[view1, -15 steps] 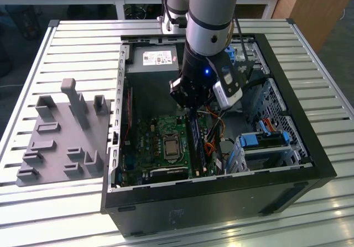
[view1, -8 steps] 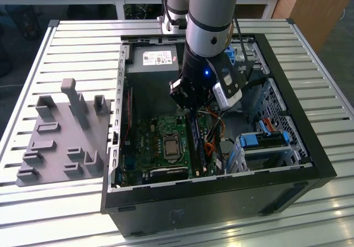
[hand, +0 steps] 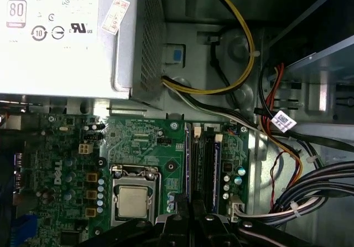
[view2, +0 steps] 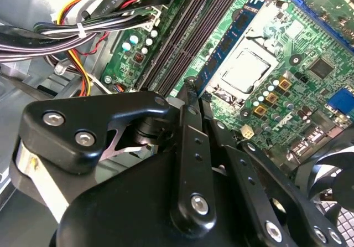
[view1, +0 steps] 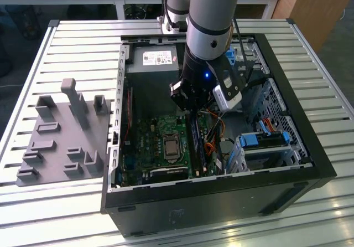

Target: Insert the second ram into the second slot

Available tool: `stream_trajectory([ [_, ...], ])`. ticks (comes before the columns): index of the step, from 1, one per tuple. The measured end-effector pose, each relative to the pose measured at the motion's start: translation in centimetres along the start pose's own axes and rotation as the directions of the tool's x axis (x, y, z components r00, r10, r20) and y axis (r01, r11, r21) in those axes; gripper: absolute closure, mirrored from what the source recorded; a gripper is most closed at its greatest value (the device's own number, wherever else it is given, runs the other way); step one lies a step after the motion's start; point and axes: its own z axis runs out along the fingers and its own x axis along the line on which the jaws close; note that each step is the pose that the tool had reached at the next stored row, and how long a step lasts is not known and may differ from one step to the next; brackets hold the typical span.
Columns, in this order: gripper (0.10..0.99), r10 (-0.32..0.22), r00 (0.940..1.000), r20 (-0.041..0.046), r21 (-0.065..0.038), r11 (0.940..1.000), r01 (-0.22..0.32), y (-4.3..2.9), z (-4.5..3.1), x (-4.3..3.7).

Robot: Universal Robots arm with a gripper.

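The second ram (view2: pixel 229 42) is a thin blue stick standing on edge among the memory slots (view2: pixel 177 47), on the side beside the processor socket. My gripper (view2: pixel 194 100) is shut on its near end, with the black fingers (view2: pixel 188 125) pressed close together. In the first wrist view the second ram (hand: pixel 187 164) is a narrow blue line running away from the gripper (hand: pixel 191 216), with dark slots (hand: pixel 206 164) alongside it. In the exterior view the gripper (view1: pixel 191 109) hangs low inside the open computer case over the ram (view1: pixel 194 139). I cannot tell whether the stick is fully seated.
The processor socket (hand: pixel 133 200) lies right beside the slots. Bundled cables (view2: pixel 99 20) crowd the other side. The power supply (view1: pixel 155 58) fills the case's far end and a drive cage (view1: pixel 260 142) stands at the exterior view's right. A grey fixture plate (view1: pixel 61 142) lies outside the case.
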Motion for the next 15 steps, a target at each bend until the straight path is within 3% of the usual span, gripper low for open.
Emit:
stream_trajectory([
  [15, 0.949, 0.002, 1.0, 0.0002, 0.0, 1.0, -0.002, -0.03, 1.35, -0.19],
])
